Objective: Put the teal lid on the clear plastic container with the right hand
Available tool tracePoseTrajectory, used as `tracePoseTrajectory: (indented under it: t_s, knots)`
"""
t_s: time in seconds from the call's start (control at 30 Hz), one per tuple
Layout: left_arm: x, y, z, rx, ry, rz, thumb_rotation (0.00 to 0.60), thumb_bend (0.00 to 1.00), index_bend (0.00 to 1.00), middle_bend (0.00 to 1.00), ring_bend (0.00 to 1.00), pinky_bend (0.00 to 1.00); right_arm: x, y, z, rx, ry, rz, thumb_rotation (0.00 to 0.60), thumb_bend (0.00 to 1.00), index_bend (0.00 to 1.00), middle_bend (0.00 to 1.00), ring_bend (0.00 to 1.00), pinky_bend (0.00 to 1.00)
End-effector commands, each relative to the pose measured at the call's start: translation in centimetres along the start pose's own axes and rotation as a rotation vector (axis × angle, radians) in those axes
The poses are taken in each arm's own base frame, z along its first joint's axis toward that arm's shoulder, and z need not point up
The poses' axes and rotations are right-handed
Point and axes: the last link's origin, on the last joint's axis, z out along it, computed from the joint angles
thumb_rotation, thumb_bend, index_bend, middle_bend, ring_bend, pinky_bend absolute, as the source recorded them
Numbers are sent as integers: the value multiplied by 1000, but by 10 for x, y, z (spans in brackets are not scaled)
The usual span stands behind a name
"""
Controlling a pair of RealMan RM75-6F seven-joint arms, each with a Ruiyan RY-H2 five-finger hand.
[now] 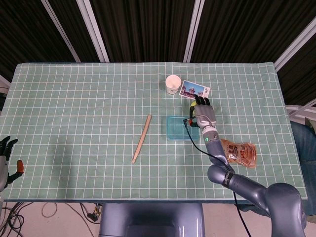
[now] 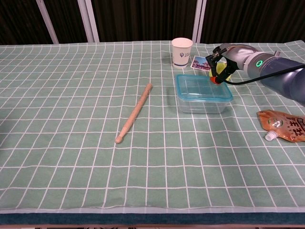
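Your right hand (image 2: 220,61) hangs at the far right corner of the clear plastic container (image 2: 202,101), fingers curled downward beside the rim; whether they grip anything cannot be told from either view. The teal lid (image 2: 202,87) sits flat on top of the container, near the table's middle. Your left hand (image 1: 7,158) is above the near left part of the table, fingers apart, holding nothing. On the green checked cloth (image 2: 71,86) lie a wooden stick (image 2: 134,113) left of the container, a paper cup (image 2: 181,52) and a picture card (image 2: 200,62) behind it, and a brown sauce pouch (image 2: 283,126) to the right.
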Motion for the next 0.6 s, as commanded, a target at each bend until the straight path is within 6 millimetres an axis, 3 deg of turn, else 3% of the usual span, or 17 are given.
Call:
tracePoseTrajectory:
  t_s: [0.03, 0.3, 0.6]
  knots:
    - [0, 0, 0, -1, 1, -1, 600, 568, 114, 0, 0, 0, 4, -1, -1, 2, 14, 14, 600, 640, 717, 53, 0, 0]
    - [0, 1, 0, -5, -2, -6, 600, 568, 114, 0, 0, 0, 35, -12, -14, 59, 133, 87, 600, 641, 717, 51, 0, 0]
    - [1, 2, -1, -14, -5, -10, 600, 568, 114, 0, 0, 0, 41, -31, -39, 156, 131, 23, 600, 640, 717, 44, 0, 0]
